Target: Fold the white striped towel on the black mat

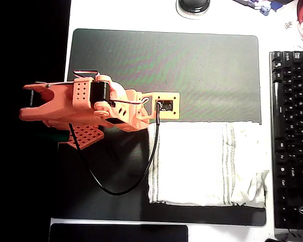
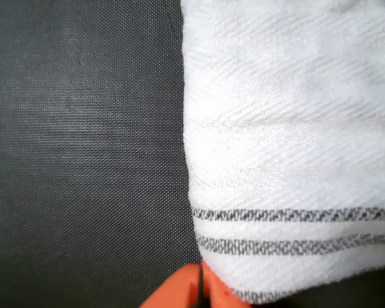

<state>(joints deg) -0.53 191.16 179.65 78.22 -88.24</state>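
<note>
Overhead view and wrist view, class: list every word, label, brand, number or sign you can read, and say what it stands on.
None can be read.
Black keyboard at the right edge: white key legends, too small and blurred.
White striped cloth towel on the black rectangular desk mat: grey stripes, no text.
Orange two-finger gripper: no markings.

mat top half: bare black mat [image 1: 192, 70], open for passage
mat lower left: bare, but crossed by black cable [image 1: 136, 176] looping from the orange arm [image 1: 86, 108]
lower right: white striped towel [image 1: 204, 164] covers mat
right edge: black keyboard [image 1: 292, 141] just beside mat, blocks that side
</note>
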